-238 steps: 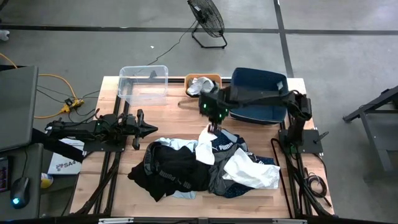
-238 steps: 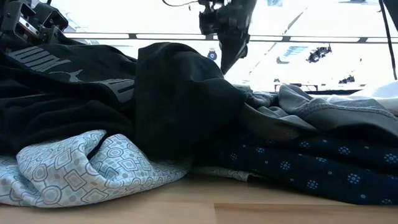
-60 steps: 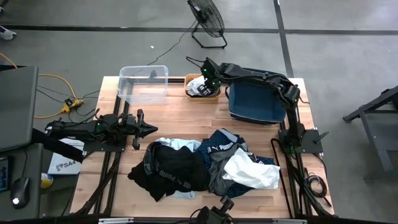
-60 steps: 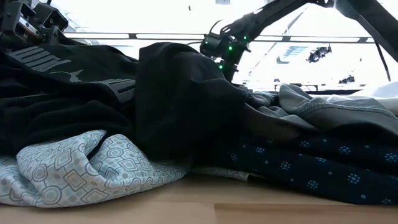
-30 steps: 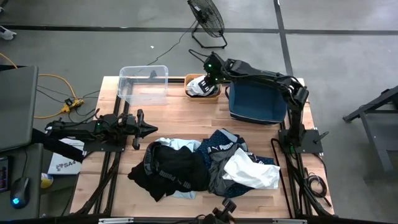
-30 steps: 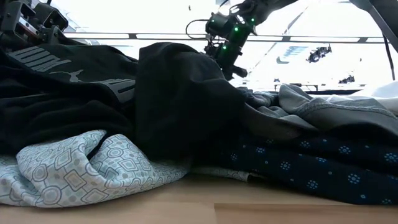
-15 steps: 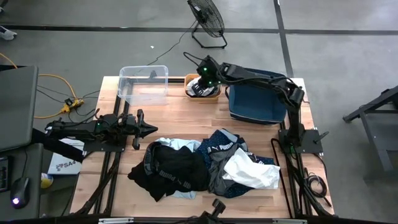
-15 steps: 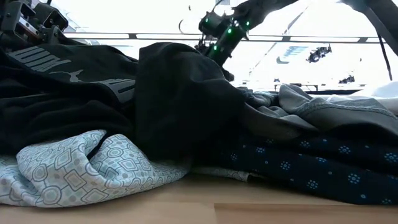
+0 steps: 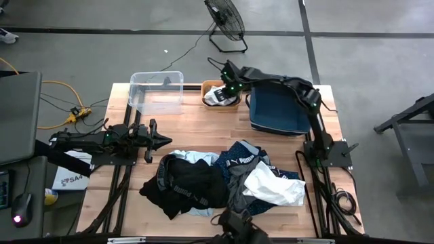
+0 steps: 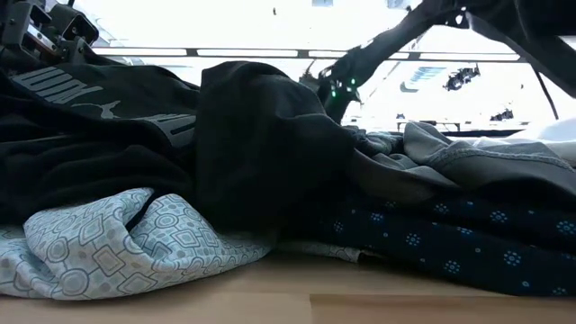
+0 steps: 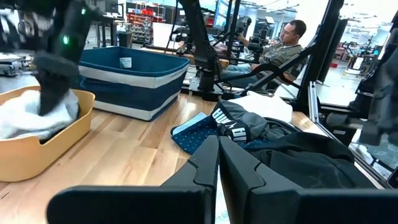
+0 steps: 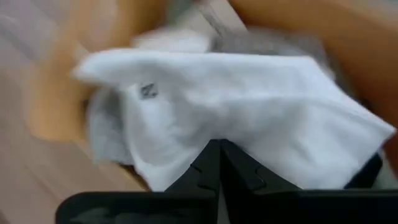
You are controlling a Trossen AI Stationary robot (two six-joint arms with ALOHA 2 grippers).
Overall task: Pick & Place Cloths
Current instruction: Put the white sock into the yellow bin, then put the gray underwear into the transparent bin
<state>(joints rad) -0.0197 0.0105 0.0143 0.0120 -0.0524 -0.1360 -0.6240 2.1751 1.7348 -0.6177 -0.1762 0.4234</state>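
The table is pale wooden planking. At its near-centre lies a crumpled heap of soft cloths: a black garment with white lettering, a smooth white piece, grey fabric, navy cloth with small dots and a light blue patterned piece.

Along the far edge stand three bins. The clear plastic bin is rectangular, its contents not discernible. The small orange bin holds a rumpled white cloth with some grey. The dark blue bin, with a pale band around its wall, is beside it; its interior shows nothing clearly.

The right end effector is over the orange bin, fingers together, tips at the white cloth; whether it grips fabric cannot be told. The left end effector rests at the table's left side, fingers together
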